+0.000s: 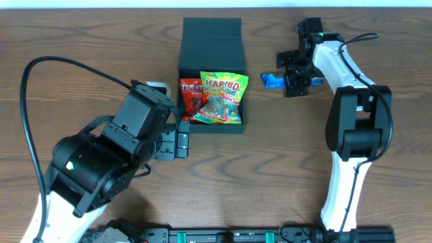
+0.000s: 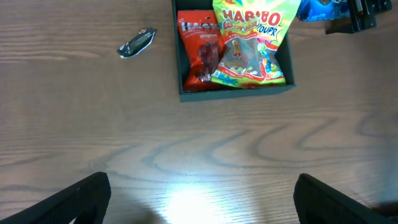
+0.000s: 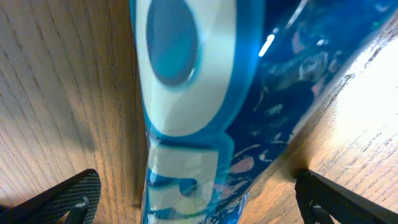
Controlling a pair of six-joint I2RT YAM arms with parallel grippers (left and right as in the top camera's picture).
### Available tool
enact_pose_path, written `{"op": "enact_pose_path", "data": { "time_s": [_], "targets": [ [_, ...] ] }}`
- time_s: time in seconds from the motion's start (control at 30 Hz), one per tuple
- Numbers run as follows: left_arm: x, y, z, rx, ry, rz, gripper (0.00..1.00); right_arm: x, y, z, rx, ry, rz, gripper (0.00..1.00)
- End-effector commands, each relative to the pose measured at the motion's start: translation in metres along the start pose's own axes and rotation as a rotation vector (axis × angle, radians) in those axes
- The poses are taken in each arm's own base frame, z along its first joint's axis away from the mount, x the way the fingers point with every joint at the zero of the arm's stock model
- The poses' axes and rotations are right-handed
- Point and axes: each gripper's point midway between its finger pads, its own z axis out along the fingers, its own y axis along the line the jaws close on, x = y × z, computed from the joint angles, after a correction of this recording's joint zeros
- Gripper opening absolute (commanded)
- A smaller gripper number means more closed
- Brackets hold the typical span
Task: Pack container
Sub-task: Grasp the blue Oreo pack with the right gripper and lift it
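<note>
The dark green-black container (image 1: pixel 212 127) stands open at the table's middle back, its flap lid (image 1: pixel 212 28) raised behind it. Inside lie a red snack packet (image 1: pixel 190 94) and a yellow-green Haribo bag (image 1: pixel 223 96); both also show in the left wrist view (image 2: pixel 200 50) (image 2: pixel 252 43). A blue snack packet (image 1: pixel 273 80) lies on the table to the container's right. My right gripper (image 1: pixel 297 75) is open and straddles the blue packet (image 3: pixel 205 106), its fingers apart on either side. My left gripper (image 1: pixel 181 140) is open and empty over bare wood in front of the container.
A small silver wrapped sweet (image 2: pixel 137 42) lies on the wood left of the container (image 2: pixel 236 92). A black cable (image 1: pixel 47 67) loops over the table's left side. The table's far edge (image 1: pixel 216 5) runs just behind the lid.
</note>
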Motion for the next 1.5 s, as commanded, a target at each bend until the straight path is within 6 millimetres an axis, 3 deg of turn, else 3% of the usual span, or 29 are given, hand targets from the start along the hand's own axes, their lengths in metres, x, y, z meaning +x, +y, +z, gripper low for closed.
{"op": "enact_pose_path", "data": {
  "time_s": [0.0,0.43,0.53,0.6,0.63,0.73,0.83,1.03,1.13,1.27,1.47],
  "targets": [
    [-0.001,0.0,-0.001,0.003,-0.001,0.008,0.95,-0.003,0.002,0.002,0.0,-0.001,0.0,0.99],
    [-0.001,0.0,-0.001,0.002,0.0,0.011,0.95,-0.001,0.009,-0.008,-0.016,-0.003,-0.055,0.98],
    [0.0,0.0,-0.001,0.002,0.001,0.012,0.95,-0.001,0.009,-0.008,-0.017,-0.003,-0.057,0.82],
    [0.0,0.0,-0.001,0.001,0.003,0.012,0.95,-0.002,0.01,-0.008,-0.021,-0.004,-0.057,0.61],
    [0.001,0.001,-0.001,0.0,0.005,0.013,0.95,-0.002,0.01,-0.008,-0.021,-0.004,-0.057,0.55],
    [0.002,0.001,-0.001,-0.002,0.009,0.013,0.95,-0.001,0.009,-0.008,-0.015,-0.003,-0.058,0.49],
    [0.002,0.002,-0.001,-0.003,0.011,0.015,0.95,-0.001,0.008,-0.008,-0.013,-0.003,-0.088,0.19],
    [0.002,0.002,-0.001,-0.004,0.013,0.025,0.95,0.001,0.008,-0.008,-0.012,0.006,-0.1,0.02],
    [0.002,0.002,-0.001,-0.004,0.013,0.026,0.95,0.001,0.009,-0.012,-0.019,0.004,-0.13,0.01],
    [0.004,0.003,-0.001,-0.007,0.02,0.031,0.95,0.002,0.018,-0.03,-0.068,-0.012,-0.212,0.01],
    [0.005,0.006,-0.002,-0.024,0.02,0.04,0.95,0.014,0.035,-0.1,-0.197,-0.09,-0.513,0.01]
  ]
}}
